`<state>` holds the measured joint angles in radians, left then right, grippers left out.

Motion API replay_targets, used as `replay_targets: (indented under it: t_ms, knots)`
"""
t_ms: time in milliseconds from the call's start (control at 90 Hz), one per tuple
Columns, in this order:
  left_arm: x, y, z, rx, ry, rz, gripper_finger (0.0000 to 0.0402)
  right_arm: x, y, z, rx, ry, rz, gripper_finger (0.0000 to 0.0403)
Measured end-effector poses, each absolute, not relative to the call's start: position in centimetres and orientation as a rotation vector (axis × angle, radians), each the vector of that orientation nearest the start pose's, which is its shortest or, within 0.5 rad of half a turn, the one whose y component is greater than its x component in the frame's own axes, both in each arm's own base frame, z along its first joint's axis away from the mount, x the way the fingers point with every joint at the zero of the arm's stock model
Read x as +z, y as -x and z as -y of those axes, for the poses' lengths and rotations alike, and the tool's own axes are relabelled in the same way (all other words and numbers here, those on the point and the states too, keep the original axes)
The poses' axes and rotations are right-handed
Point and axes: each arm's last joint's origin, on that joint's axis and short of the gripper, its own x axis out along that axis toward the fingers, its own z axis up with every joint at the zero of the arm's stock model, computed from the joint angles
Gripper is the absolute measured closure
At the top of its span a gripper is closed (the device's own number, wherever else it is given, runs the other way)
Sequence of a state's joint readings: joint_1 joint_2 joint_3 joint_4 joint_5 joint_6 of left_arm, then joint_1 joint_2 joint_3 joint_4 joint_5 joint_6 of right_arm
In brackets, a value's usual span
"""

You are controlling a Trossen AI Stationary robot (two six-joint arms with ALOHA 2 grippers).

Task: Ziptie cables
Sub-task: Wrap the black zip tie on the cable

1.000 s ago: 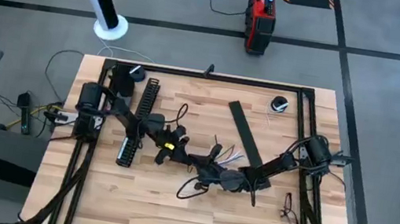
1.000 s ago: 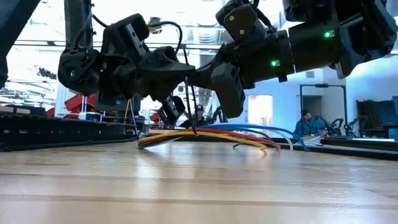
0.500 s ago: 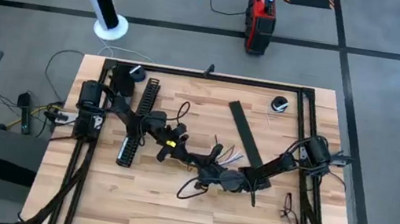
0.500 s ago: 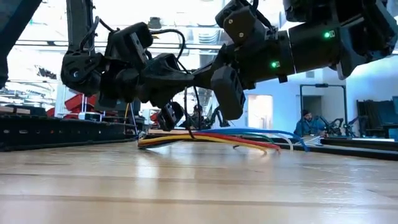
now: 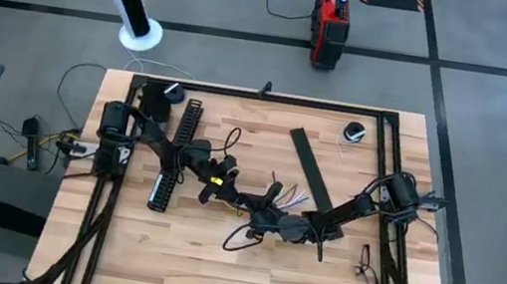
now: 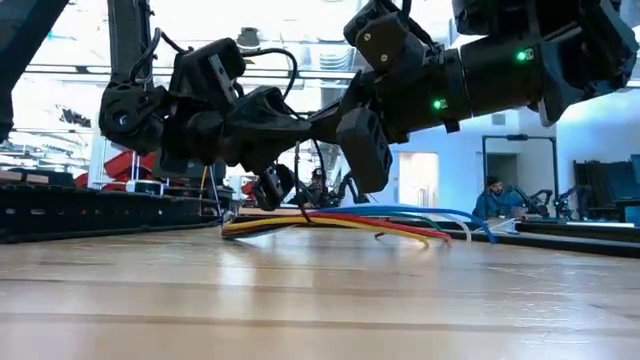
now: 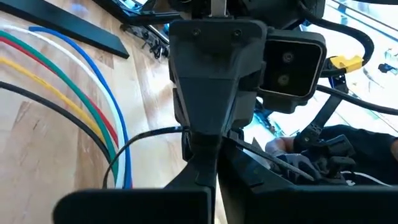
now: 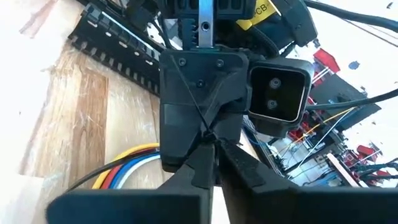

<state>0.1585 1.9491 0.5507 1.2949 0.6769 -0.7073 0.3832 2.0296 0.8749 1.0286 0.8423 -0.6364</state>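
The cables [image 5: 291, 198], a bundle of blue, white, red, green and yellow wires, lie flat on the wooden table [image 5: 185, 263] near its middle; they also show in the low view [image 6: 340, 218]. A thin black zip tie [image 7: 148, 136] curves around the cables [image 7: 93, 106] and rises to where my two grippers meet tip to tip above the bundle's left end. My left gripper [image 5: 229, 197] comes from the left and my right gripper [image 5: 255, 214] from the right. Both are shut on the zip tie. My left gripper [image 7: 214, 180] has the zip tie's raised part [image 7: 177, 130] pinched at its fingertips, coming about level from the table's left. The right gripper's fingers hide the exact spot. The strap runs down from there to the cables. My right gripper [image 8: 214, 167] pinches the zip tie [image 8: 198, 116] at its fingertips, coming from the table's right and slanting slightly down. The strap runs across the left gripper's face; the pinch itself is hidden between the meeting fingers. The strap [image 6: 300, 180] hangs down to the bundle.
A black comb-slotted channel [image 5: 177, 151] lies at the left and a flat black strip [image 5: 309, 181] right of the middle. A loose black loop [image 5: 236, 242] lies near the front, a small round thing [image 5: 354, 132] at the far right. A person [image 6: 490, 195] sits in the room behind.
My left gripper has moved a little toward the table's right, closing up to my right gripper's fingertips. The zip tie, which stood tall above the cables, now shows as a shorter stretch between the fingertips and the bundle. The cables have stayed on the table.
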Motion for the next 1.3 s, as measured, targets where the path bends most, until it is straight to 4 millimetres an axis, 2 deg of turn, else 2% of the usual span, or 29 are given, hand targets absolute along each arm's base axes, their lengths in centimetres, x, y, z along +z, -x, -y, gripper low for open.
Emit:
replay_targets:
  t_ms: [333, 522, 756, 1300]
  knots:
    - [10.7, -30.7, -3.1, -0.464, 0.738, -0.287, 0.0401, 12.9, -35.8, -12.1, -0.413, 0.71, -0.266, 0.026]
    - [10.5, -30.7, -3.1, -0.451, 0.745, -0.299, 0.0401, 12.6, -35.9, -11.7, -0.419, 0.734, -0.308, 0.0222]
    - [10.4, -30.7, -3.1, -0.439, 0.747, -0.309, 0.0401, 12.4, -35.9, -11.5, -0.421, 0.751, -0.336, 0.0203]
    - [10.2, -30.7, -3.1, -0.431, 0.756, -0.329, 0.0401, 11.4, -35.8, -10.9, -0.414, 0.742, -0.417, 0.019]
